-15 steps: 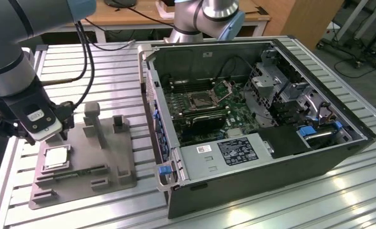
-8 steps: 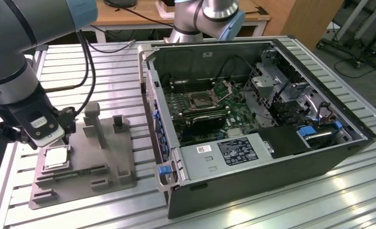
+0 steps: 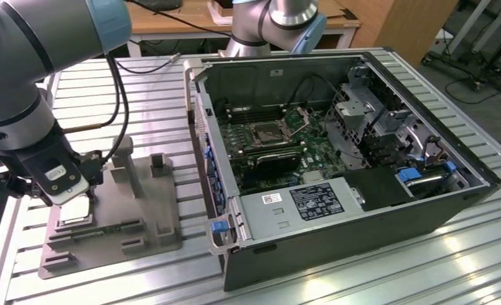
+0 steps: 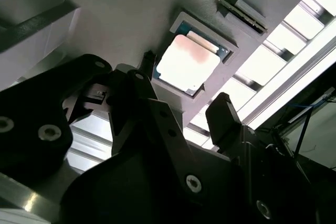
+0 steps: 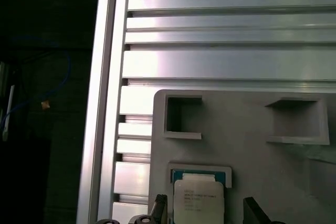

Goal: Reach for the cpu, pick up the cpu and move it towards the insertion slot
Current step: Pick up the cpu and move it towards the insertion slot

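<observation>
The cpu [image 3: 75, 213] [image 4: 188, 62] [image 5: 198, 201], a small silver square chip, lies flat in its recess at the near left corner of the grey fixture [image 3: 144, 210]. My gripper [image 3: 70, 198] hangs just above it, open. In both wrist views one black fingertip [image 4: 149, 60] [image 5: 160, 206] stands on each side of the chip, with nothing held between them. The insertion slot [image 3: 267, 135], a square socket with a dark centre and its metal lid tilted up, sits on the green motherboard inside the open computer case, well to the exterior view's right of the gripper.
The open computer case [image 3: 344, 210] takes up the exterior view's right half. A thin green circuit strip [image 3: 106, 230] lies in the fixture beside the cpu. A second arm's base [image 3: 276, 25] stands at the back. The slotted metal table's edge [image 5: 102, 103] runs close by the fixture.
</observation>
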`<state>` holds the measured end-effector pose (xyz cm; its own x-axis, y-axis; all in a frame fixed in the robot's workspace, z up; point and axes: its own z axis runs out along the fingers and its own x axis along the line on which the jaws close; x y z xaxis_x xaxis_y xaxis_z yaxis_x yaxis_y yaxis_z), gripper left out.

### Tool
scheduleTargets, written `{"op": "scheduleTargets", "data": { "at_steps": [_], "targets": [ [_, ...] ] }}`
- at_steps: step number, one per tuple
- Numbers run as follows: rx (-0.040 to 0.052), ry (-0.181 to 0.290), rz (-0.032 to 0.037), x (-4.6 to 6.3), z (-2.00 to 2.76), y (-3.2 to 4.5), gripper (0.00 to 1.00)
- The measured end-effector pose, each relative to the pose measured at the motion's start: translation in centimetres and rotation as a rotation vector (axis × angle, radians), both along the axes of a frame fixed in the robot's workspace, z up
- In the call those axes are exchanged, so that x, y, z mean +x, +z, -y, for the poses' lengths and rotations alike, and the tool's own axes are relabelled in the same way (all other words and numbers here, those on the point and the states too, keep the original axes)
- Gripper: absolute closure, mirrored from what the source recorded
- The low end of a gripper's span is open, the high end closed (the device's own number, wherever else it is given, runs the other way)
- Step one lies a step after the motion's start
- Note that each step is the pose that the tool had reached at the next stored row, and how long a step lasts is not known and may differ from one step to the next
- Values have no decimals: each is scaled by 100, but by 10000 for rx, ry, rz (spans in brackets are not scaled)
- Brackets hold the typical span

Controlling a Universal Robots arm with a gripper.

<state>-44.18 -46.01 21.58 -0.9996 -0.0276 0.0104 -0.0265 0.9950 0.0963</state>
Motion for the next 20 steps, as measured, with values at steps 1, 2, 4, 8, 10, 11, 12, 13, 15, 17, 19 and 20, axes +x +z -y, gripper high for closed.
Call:
{"op": "scheduleTargets", "data": {
  "at_steps": [1, 2, 4, 8, 10, 11, 12, 13, 15, 17, 19, 20],
  "targets": [
    [-1, 0, 0, 0, 0, -7, 34],
    [-1, -1, -1, 0, 0, -12, 34],
    [-2, -1, -2, 0, 1, -20, 34],
    [-6, 0, -61, 0, 4, -65, 27],
    [-13, -1, -80, 0, 6, -93, 27],
    [-19, -2, -85, 0, 7, -106, 27],
    [-28, -2, -87, 0, 7, -121, 27],
    [-38, -1, -86, 0, 8, -138, 27],
    [-66, -1, -86, 1, 8, -171, 27],
    [-79, -2, -86, 0, 7, -207, 27],
    [-79, -2, -95, 0, 7, -239, 27],
    [-80, -3, -105, 0, 7, -254, 27]
  ]
}}
